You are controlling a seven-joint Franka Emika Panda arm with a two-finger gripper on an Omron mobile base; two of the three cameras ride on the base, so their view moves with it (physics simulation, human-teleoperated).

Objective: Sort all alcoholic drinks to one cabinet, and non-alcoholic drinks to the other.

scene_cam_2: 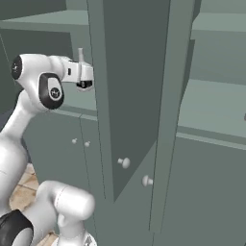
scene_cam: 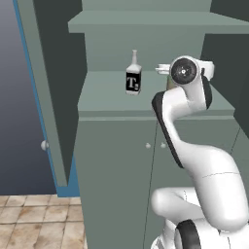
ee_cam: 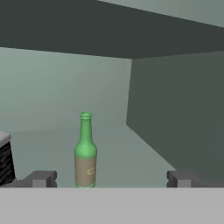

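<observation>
A green glass bottle point(ee_cam: 85, 151) with a tan label stands upright on the cabinet shelf point(ee_cam: 131, 148). It is just ahead of my gripper point(ee_cam: 110, 179) and left of its centre line. The gripper is open, its two fingertips point(ee_cam: 41, 178) far apart, and it holds nothing. At the left edge of the hand view is the side of the square black-labelled bottle point(ee_cam: 4, 162). That bottle point(scene_cam: 133, 78), clear with a white "T", stands upright on the same shelf, left of my hand. Its thin neck point(scene_cam_2: 80, 54) shows above my wrist.
The cabinet's left door point(scene_cam: 48, 97) hangs open, and its right door point(scene_cam_2: 129, 96) swings out beside my arm. An inner side wall point(ee_cam: 175, 113) bounds the shelf on the right. Shut lower doors with small knobs point(scene_cam: 148, 145) sit below the shelf.
</observation>
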